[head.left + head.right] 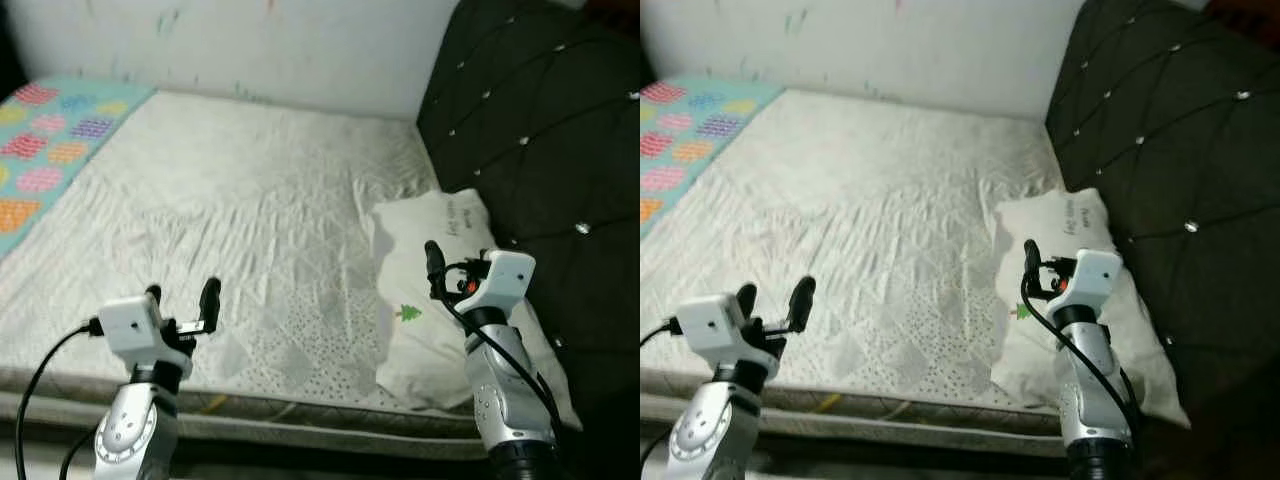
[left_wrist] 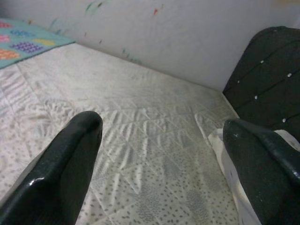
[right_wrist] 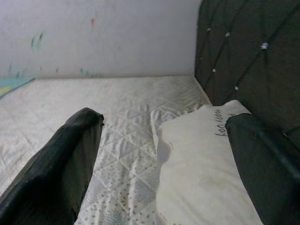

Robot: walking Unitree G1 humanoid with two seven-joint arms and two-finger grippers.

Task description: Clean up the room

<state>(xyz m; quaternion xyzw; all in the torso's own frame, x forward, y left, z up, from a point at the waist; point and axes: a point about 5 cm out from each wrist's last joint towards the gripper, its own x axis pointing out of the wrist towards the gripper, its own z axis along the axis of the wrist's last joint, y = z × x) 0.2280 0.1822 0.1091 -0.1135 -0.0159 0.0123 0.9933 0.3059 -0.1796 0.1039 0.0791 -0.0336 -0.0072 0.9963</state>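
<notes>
Currently, the bed (image 1: 250,200) carries a bare white quilted mattress. A white pillow (image 1: 440,300), marked with a small green tree and dark handwriting, lies at the mattress's right end, against the black tufted headboard (image 1: 540,130). A patterned turquoise blanket (image 1: 50,140) covers the far left corner. The left gripper (image 1: 182,297) is raised above the near edge of the mattress, jaws spread and empty. The right gripper (image 3: 164,154) is positioned over the pillow; the right wrist view shows its jaws released, one finger over the mattress, the other over the pillow's right side. A white wall (image 1: 280,45) borders the bed's far side.
</notes>
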